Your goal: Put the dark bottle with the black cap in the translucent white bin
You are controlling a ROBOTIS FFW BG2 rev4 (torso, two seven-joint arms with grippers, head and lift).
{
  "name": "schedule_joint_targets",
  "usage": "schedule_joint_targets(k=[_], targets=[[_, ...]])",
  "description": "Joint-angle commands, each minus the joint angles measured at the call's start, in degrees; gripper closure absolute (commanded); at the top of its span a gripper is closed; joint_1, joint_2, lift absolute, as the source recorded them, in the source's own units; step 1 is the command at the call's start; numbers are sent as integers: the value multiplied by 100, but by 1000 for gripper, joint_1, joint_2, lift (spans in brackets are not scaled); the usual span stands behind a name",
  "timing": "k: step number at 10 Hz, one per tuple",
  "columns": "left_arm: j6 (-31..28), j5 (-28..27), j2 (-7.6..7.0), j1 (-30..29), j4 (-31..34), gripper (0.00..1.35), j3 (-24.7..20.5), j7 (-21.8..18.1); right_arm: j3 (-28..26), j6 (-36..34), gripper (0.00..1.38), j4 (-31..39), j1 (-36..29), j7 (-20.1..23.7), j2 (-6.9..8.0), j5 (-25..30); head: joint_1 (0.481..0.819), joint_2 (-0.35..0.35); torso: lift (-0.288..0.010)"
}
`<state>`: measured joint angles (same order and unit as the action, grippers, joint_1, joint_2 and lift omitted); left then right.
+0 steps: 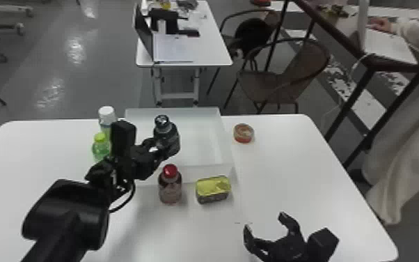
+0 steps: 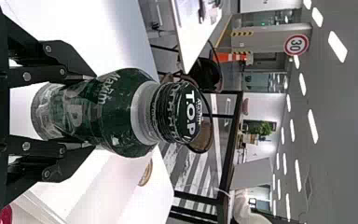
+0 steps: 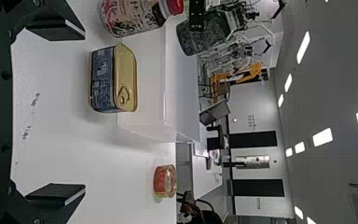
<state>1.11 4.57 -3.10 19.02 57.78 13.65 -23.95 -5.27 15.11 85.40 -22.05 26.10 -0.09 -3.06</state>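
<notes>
My left gripper [image 1: 155,149] is shut on the dark bottle [image 1: 169,139], holding it upright over the left part of the translucent white bin [image 1: 202,139]. In the left wrist view the bottle [image 2: 116,112], with its black cap [image 2: 182,112], sits between the fingers of that gripper [image 2: 91,112], which touch its sides. The bottle's base hangs above the bin floor or wall; the exact height I cannot tell. My right gripper [image 1: 262,221] is parked open at the front right of the table, and in its wrist view the gripper [image 3: 81,112] has nothing between its fingers.
A red-capped bottle [image 1: 170,186] and a yellow-topped can [image 1: 213,190] stand before the bin's front wall. Left of the bin are a green bottle [image 1: 100,148] and a white-capped bottle [image 1: 107,116], close to the left arm. A round tin [image 1: 243,133] lies to the bin's right.
</notes>
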Motion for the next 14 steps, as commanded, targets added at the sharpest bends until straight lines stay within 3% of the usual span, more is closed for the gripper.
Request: schedule_joint_targets(k=[1,2,3,4,5,9,11,14], targets=[[117,176,20,383,-777,911,-38,-49,0,0,139,-24,17,9,14,-2,695,-134,-34],[64,79,-6,542,-936,837,-64,-57,0,0,139,-24,17,9,14,-2,695,-129,-34],[12,-61,-6,629,-944,651,-108,-49,0,0,139,-24,17,9,14,-2,695,-117,-34],[117,-97,29,656,-944,593,-222,-31,0,0,139,-24,17,9,14,-2,695,-113,-34],[100,-53,55,665,-944,375,-336,-57,0,0,139,-41,25,9,14,-2,695,-106,-34],[381,308,-24,498,-742,314,-257,-119,0,0,139,3,-10,35,14,-28,695,-98,-34],[442,264,-129,-162,251,260,-512,101,0,0,139,29,-10,26,14,-11,695,-96,-34],[1066,457,-279,-1858,1974,260,-969,1279,0,0,139,91,-45,26,14,-2,695,-45,-34]])
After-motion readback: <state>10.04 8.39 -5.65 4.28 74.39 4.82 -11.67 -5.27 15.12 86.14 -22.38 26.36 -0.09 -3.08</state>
